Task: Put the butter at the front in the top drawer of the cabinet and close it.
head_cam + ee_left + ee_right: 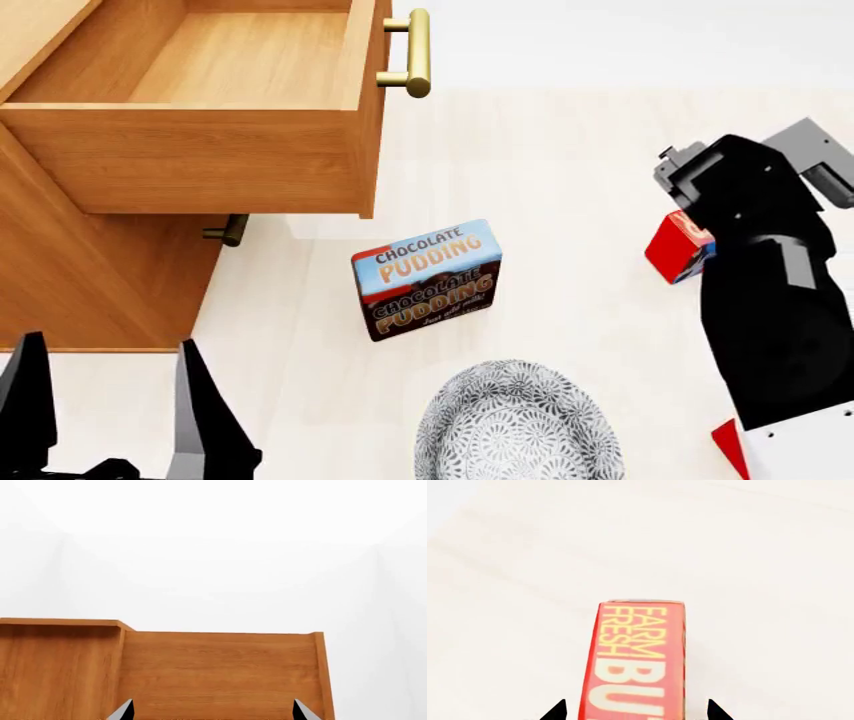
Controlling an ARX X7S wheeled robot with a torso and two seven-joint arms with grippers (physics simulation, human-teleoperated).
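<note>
— Pale desk, bare white room. Which step is this?
— The approach. The right pincer is still above the butter, coming down to it.
— And the left pincer?
— Spread, empty. Beyond it, the top drawer stands open: lift, carry across, lower in.

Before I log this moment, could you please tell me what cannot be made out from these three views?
- Head view: most of the butter box is hidden by the right arm.
- Right wrist view: the bottom edge cuts off the box's lettering.
- Head view: the lower drawer's handle is mostly hidden under the open top drawer.
</note>
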